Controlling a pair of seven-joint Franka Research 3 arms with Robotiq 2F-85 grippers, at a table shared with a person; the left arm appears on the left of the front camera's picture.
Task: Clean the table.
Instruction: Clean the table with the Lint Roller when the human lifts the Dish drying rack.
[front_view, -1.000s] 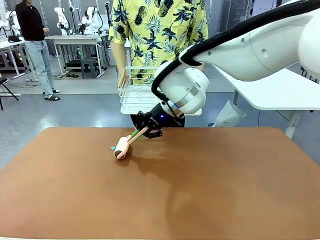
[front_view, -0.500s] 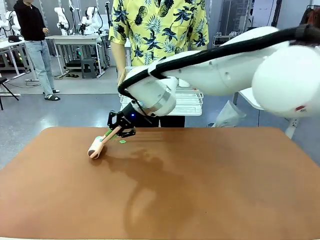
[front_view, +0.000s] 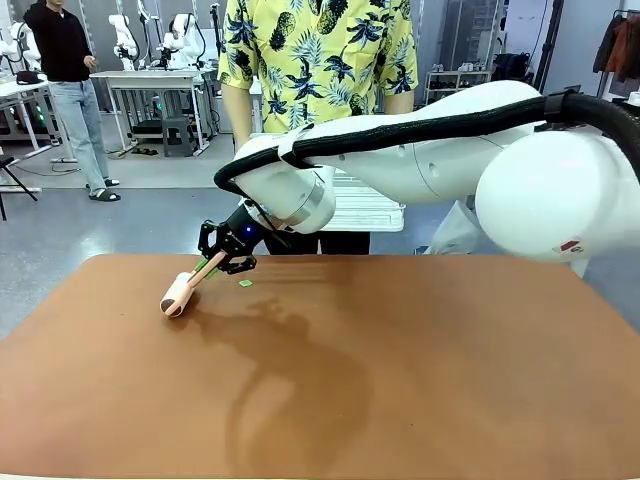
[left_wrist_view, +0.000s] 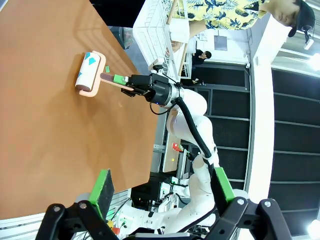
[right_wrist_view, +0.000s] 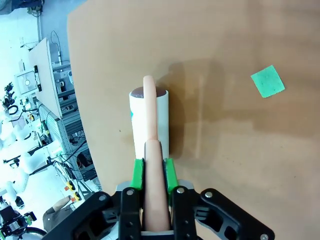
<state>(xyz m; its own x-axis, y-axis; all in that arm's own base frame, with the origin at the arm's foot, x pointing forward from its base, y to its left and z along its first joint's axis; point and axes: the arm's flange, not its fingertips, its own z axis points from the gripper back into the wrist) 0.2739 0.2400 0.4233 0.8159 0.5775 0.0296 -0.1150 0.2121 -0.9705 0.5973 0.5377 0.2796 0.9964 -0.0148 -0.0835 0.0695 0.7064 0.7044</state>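
Toward the far left of the reddish-brown worktop (front_view: 450, 380), the right hand (front_view: 215, 262) was clamped on the pink handle of a lint roller (front_view: 180, 296). The roller's white roll rested on the surface, with a teal fleck stuck to its sheet. Just beside the roller, toward the middle, a small green scrap (front_view: 245, 283) lay flat on the bare top. The left hand (left_wrist_view: 162, 192) stood with its green pads wide apart and nothing between them, well away from the roller. Beyond the far edge stood a person (front_view: 315, 60) in a yellow leaf-print shirt, with a white wire rack (front_view: 370, 212) in front of them.
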